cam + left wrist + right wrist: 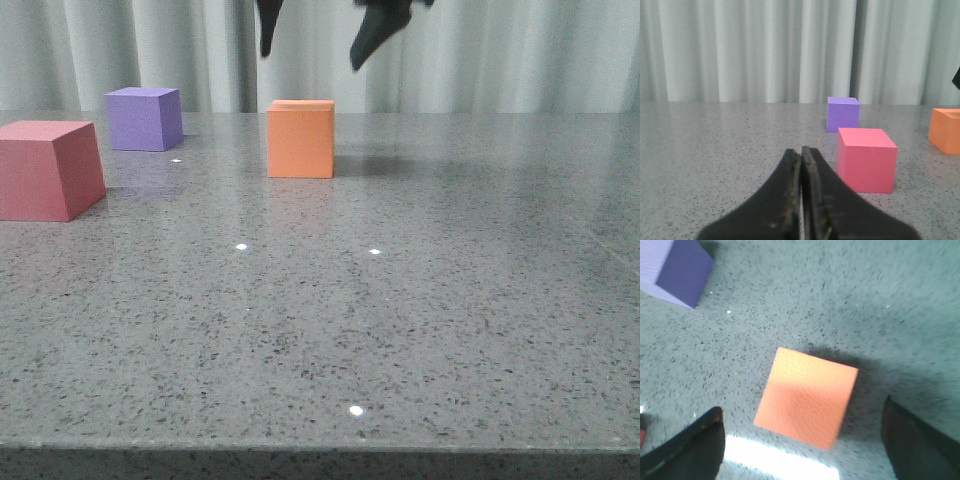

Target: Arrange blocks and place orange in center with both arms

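The orange cube [300, 140] stands on the table, mid-back. My right gripper [310, 60] hangs open above it, its dark fingers spread wider than the cube and clear of it. In the right wrist view the orange cube [807, 397] lies below, between the fingers of that gripper [801, 407]. The red-pink cube [45, 170] rests at the left edge, with the purple cube [145, 118] behind it. My left gripper [801, 150] is shut on nothing, low over the table, short of the red-pink cube [866, 160]. Beyond are the purple cube [842, 114] and the orange cube [946, 130].
The grey speckled table [400, 320] stretches to a front edge near the camera. A pale pleated curtain [500, 50] closes off the back. The purple cube [677, 270] shows at a corner of the right wrist view.
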Tool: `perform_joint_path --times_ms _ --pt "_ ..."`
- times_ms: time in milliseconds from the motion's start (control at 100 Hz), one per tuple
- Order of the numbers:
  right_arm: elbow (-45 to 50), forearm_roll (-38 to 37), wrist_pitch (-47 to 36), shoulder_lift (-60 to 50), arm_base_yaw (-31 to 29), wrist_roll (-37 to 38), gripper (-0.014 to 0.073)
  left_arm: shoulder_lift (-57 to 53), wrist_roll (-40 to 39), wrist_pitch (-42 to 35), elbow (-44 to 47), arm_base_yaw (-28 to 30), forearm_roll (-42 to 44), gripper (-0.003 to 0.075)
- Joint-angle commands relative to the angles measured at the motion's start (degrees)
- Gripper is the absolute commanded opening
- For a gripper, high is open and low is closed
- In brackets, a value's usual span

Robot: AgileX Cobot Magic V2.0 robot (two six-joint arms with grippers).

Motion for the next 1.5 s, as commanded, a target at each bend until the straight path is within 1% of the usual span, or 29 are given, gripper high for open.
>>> perform_joint_path --times_ms 0,150,250,390,470,590,780,810,1000,1150,1310,1490 --pt "-1.97 -0.39 -0.01 -6.57 -1.97 -5.53 0.0626 -2.07 -0.38 -4.68 2.44 -0.54 -0.09 -0.0020" --pt "-1.76 -0.46 3.41 -10.57 -5.99 -10.12 0.0623 -2.07 -0.38 -4.68 2.44 -0.54 -0.09 -0.0020" --pt "0.15 -0.49 4.23 -14.14 -9.21 -12.39 0.0608 -2.07 -0.38 -4.68 2.44 -0.54 -0.09 -0.0020" --pt "7.07 -1.17 3.85 -21.07 -13.88 -13.86 0.0580 -2.07 -0.38 -4.68 2.44 -0.54 -0.09 -0.0020" --pt "13.29 -1.40 2.49 -26.31 -16.50 -13.86 0.0573 -2.07 -0.38 -4.68 2.44 -0.54 -0.09 -0.0020" --pt "24.02 -2.64 -1.91 -34.89 -19.31 -13.86 0.0573 -2.07 -0.38 -4.68 2.44 -0.54 -0.09 -0.0020" --pt "43.95 -4.46 -12.14 -51.03 -22.87 -13.86 0.0573 -2.07 -0.38 -4.68 2.44 -0.54 -0.09 -0.0020" --pt "45.97 -4.46 -13.56 -52.75 -23.41 -13.86 0.0573 -2.07 -0.38 -4.68 2.44 -0.54 -0.09 -0.0020" --pt "62.77 -4.57 -21.38 -66.58 -25.27 -13.86 0.0573 -2.07 -0.38 -4.68 2.44 -0.54 -0.09 -0.0020" --pt "73.25 -4.84 -27.08 -76.09 -25.27 -13.86 0.0573 -2.07 -0.38 -4.68 2.44 -0.54 -0.09 -0.0020" --pt "83.32 -5.25 -36.25 -85.43 -25.27 -13.86 0.0573 -2.07 -0.38 -4.68 2.44 -0.54 -0.09 -0.0020" --pt "91.99 -6.01 -47.11 -90.74 -25.27 -13.86 0.0573 -2.07 -0.38 -4.68 2.44 -0.54 -0.09 -0.0020"
